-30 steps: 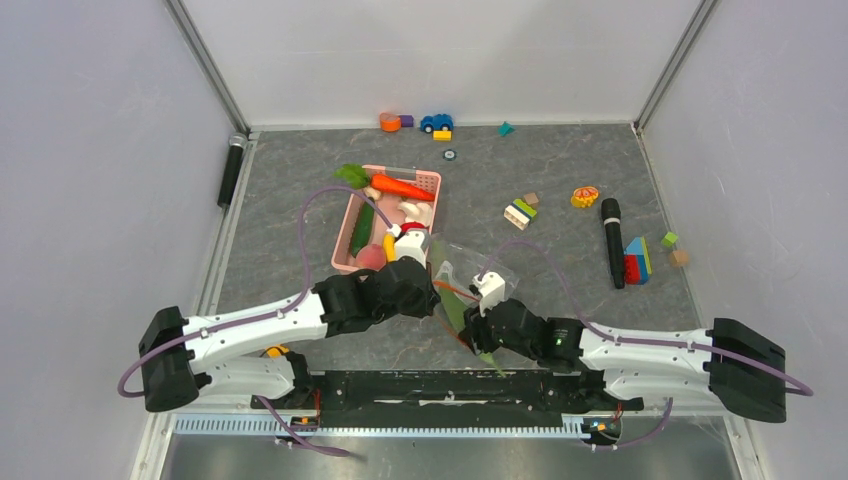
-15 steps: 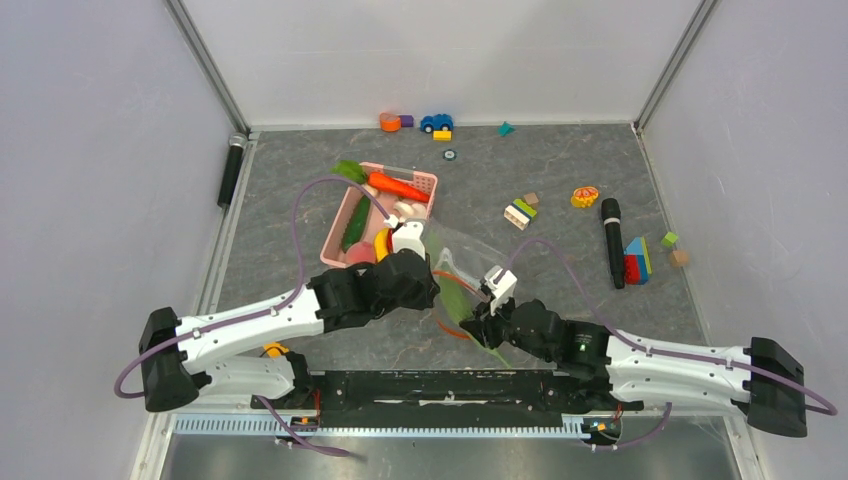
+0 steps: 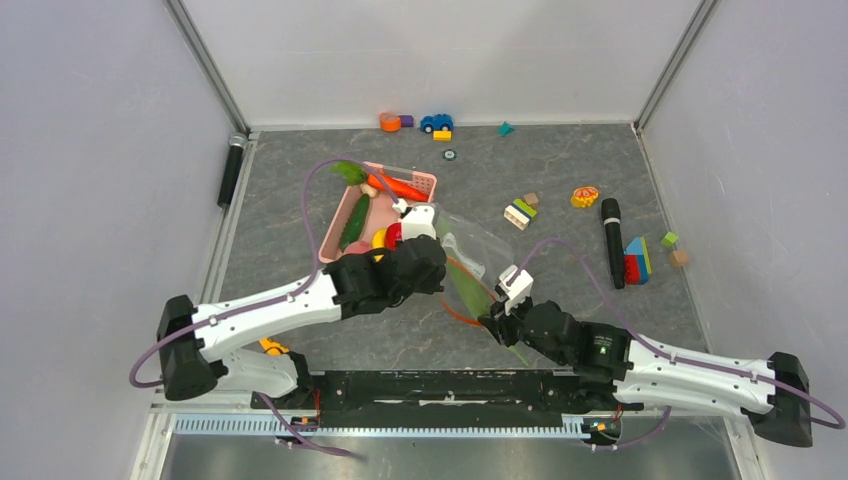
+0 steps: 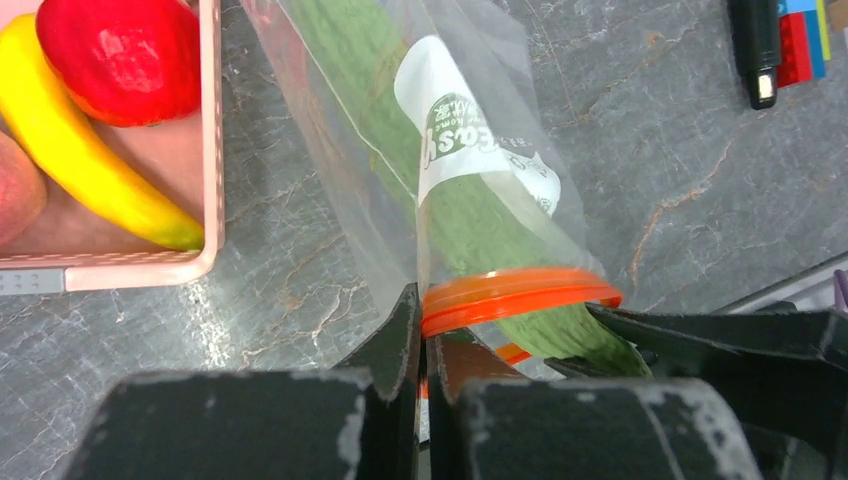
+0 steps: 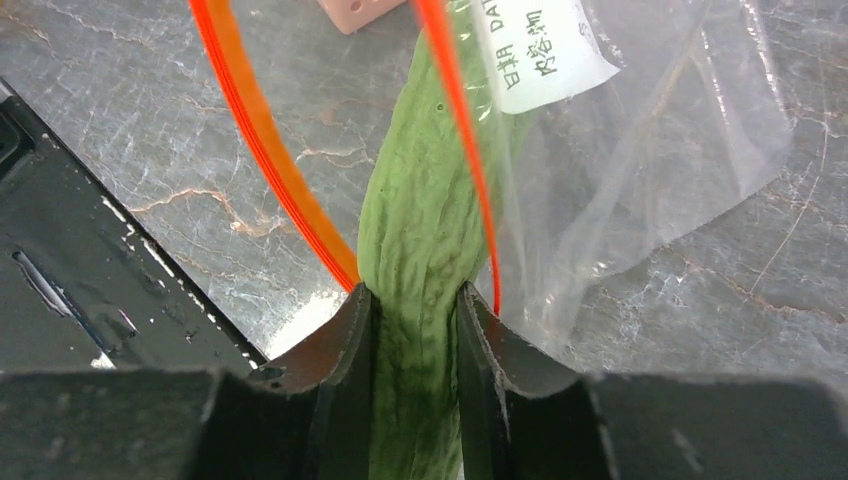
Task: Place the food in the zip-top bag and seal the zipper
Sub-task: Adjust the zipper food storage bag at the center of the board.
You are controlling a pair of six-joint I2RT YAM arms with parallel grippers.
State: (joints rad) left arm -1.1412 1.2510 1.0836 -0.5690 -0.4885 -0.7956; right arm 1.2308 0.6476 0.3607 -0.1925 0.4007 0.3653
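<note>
Holding the zip-top bag [image 4: 400, 170] by the rim of its mouth, the left end effector [image 4: 420, 330] has its fingers pressed together on the plastic just beside the zipper [image 4: 515, 292]. Judged purpose: this pinch keeps the orange-red strip bowed into an open loop so food can pass through. The bag lies on the grey tabletop [image 3: 560, 180], its mouth toward the arm bases, its closed end angled toward the pink basket [image 3: 345, 215].

The right end effector [image 5: 412, 320] is clamped on the near end of a green cucumber [image 5: 425, 210]. In the right wrist view the cucumber runs up from the fingers and through the loop of the zipper, its far part lying under the clear film and the white label [image 5: 540, 50]. The grip on the tail end appears chosen so the fingers remain outside the mouth while the cucumber is fed lengthwise.

Finding: the cucumber is partly inside; a short length protrudes past the strip in the left wrist view. The zipper is not sealed. No slider can be made out.

Remaining food sits in the basket: a red tomato [image 4: 125, 55], a yellow banana [image 4: 90, 165], a pink piece [image 4: 18, 190] and, in the overhead view, an orange carrot [image 3: 405, 187].

Risk noted: the film is slack and may drag along with the cucumber if the pinch slips.
</note>
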